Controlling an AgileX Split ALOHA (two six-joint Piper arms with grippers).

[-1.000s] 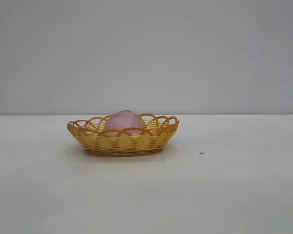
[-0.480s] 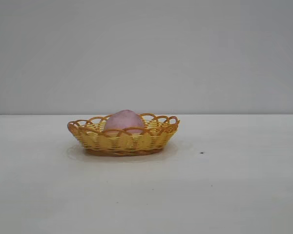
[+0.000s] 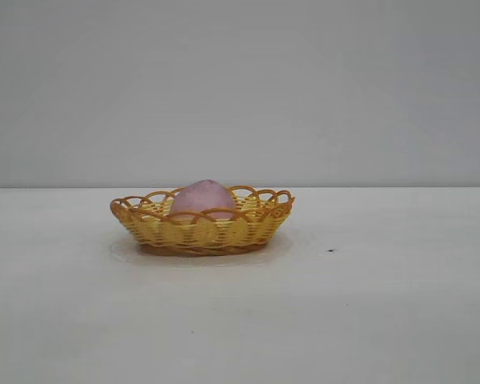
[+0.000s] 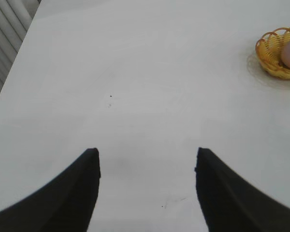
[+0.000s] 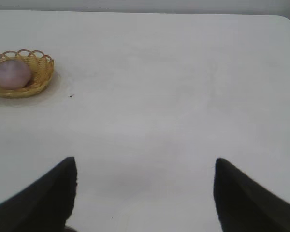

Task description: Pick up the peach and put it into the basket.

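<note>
The peach [image 3: 202, 198] sits in the basket [image 3: 200, 233], well apart from both your empty, wide-spread tools: likely light, matte, grippable across its rounded middle.

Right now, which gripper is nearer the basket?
Left, probably: the basket sits left of centre in the exterior view. The left gripper hangs open well back from it; the right gripper, also open, is set back too, seemingly slightly farther.

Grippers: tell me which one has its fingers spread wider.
The right gripper; its fingers show a broader gap than the left gripper. Both hang open over bare table.
</note>
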